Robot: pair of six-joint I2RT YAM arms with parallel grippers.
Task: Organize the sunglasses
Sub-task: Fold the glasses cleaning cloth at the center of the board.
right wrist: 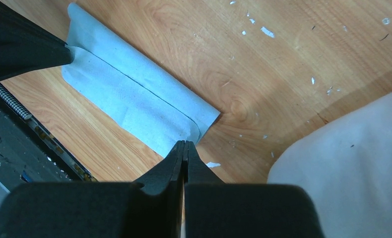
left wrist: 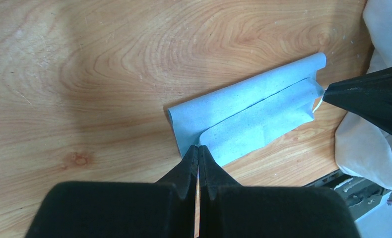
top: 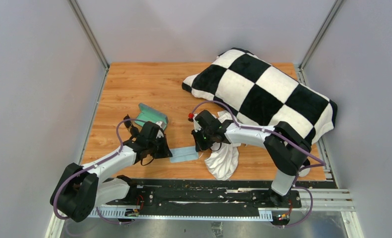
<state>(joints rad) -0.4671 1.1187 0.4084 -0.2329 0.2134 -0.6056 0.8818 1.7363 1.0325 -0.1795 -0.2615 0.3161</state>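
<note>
The left gripper (left wrist: 198,154) and right gripper (right wrist: 184,148) each pinch one end of the half-folded blue cloth (left wrist: 243,116), mid-frame; sunglasses on the table, just left of the open case (top: 152,116) up-left; cloth still unstowed

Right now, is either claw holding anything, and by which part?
Both hold the cloth: the left claw pinches the folded flap's corner at one end, the right claw pinches the opposite end.
</note>
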